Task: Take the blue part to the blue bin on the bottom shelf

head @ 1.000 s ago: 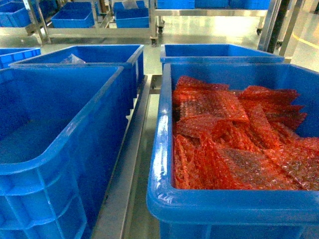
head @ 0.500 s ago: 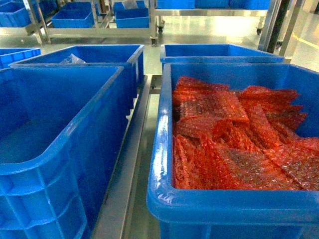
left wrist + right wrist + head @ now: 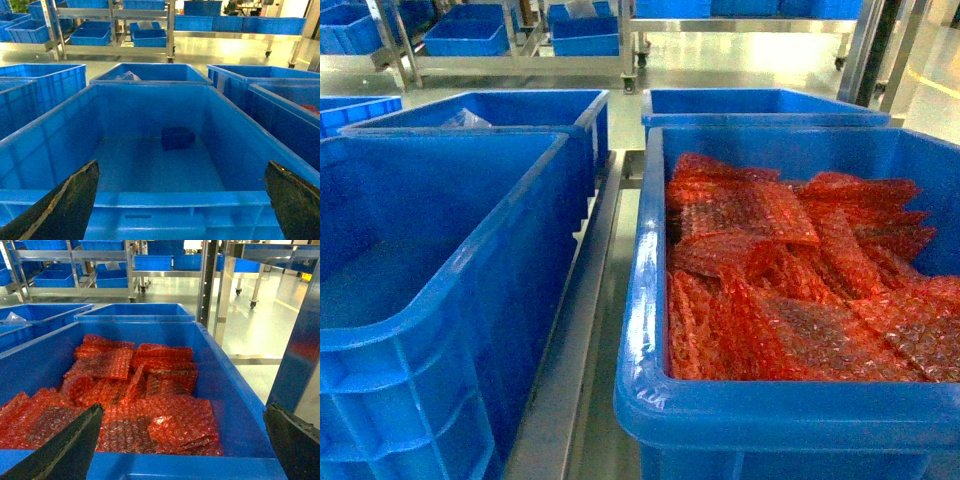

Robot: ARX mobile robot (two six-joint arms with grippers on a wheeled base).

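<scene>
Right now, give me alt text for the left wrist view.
A dark blue part lies alone on the floor of a big blue bin, toward the back wall. The open left gripper frames the bin's near rim. More bins and steel racks stand behind.

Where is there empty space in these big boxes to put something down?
The left blue bin has a mostly bare floor all around the dark blue part. The right blue bin is crowded with red bubble-wrap bags; only a thin strip by its right wall is bare.
</scene>
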